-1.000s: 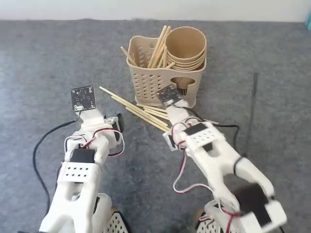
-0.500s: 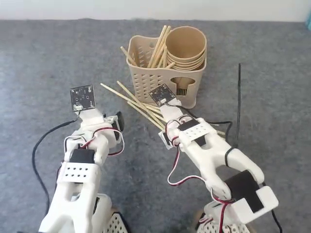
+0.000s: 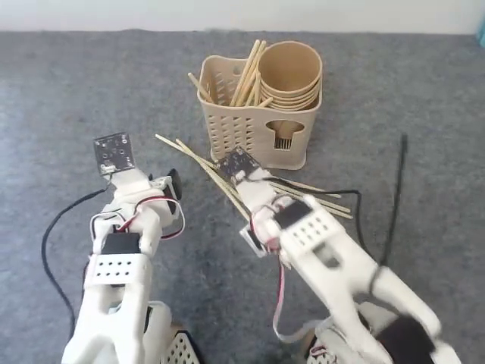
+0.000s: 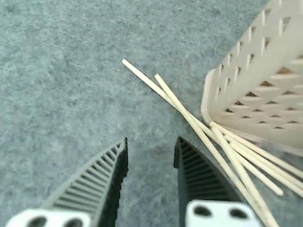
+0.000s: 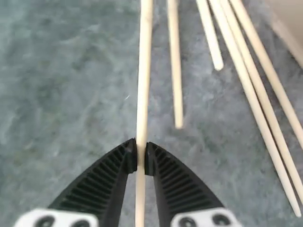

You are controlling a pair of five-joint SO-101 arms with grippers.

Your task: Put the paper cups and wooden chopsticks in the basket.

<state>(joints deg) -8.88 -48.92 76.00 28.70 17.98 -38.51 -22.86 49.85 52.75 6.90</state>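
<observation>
The beige basket [image 3: 250,121] stands at the far middle of the grey carpet, holding a stack of paper cups [image 3: 292,72] and several wooden chopsticks [image 3: 246,72]. More chopsticks [image 3: 193,155] lie loose on the carpet in front of it. My right gripper [image 5: 140,156] is shut on one chopstick [image 5: 144,71], low over the carpet, with other chopsticks [image 5: 176,61] lying beside it. My left gripper [image 4: 151,142] hangs open above bare carpet, just short of two crossed chopsticks [image 4: 187,116] that run toward the basket's corner [image 4: 265,80].
A thin black cable [image 3: 394,197] runs across the carpet to the right of the right arm [image 3: 311,231]. The left arm [image 3: 121,250] stands at the near left. Open carpet lies to the basket's left and right.
The right arm has swung left and back toward the near side. The left arm's wrist has shifted slightly left. The black cable has moved.
</observation>
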